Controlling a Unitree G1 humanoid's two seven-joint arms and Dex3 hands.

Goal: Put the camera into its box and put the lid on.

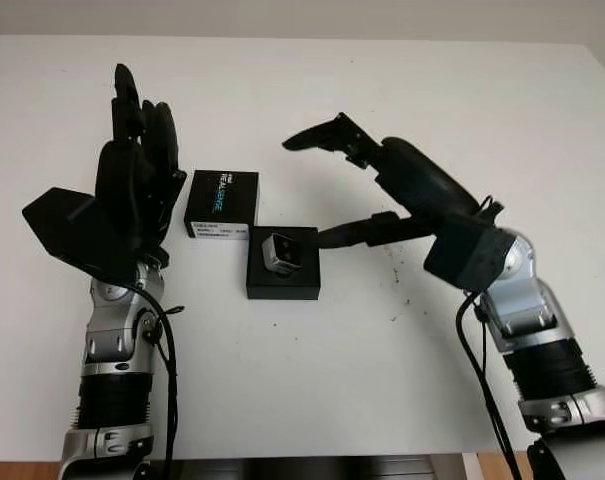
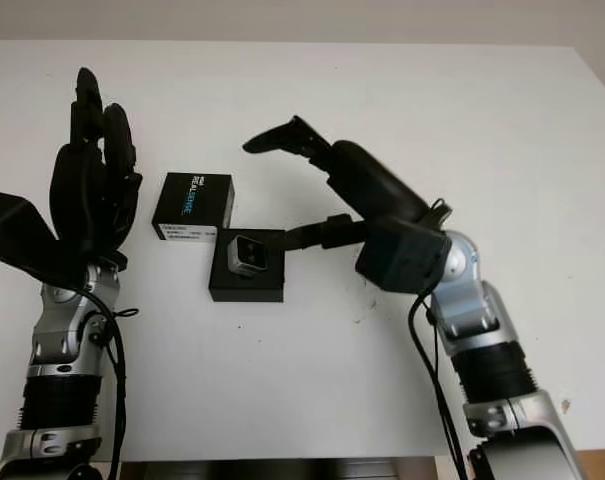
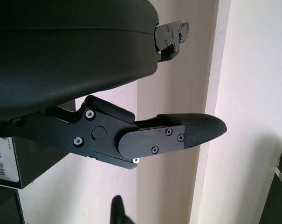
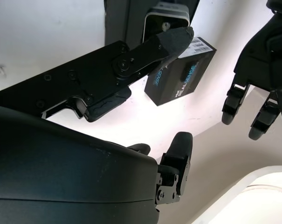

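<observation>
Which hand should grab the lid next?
Left, probably. The left hand, open, is raised right beside the black printed cardboard lid. The right hand, open, reaches over the black box base, one finger near the small silver camera seated in it.

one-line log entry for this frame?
camera in box base | lid off, beside | right hand open, at box | left hand open, raised

Left hand open, raised; right hand open, seemingly.
</observation>
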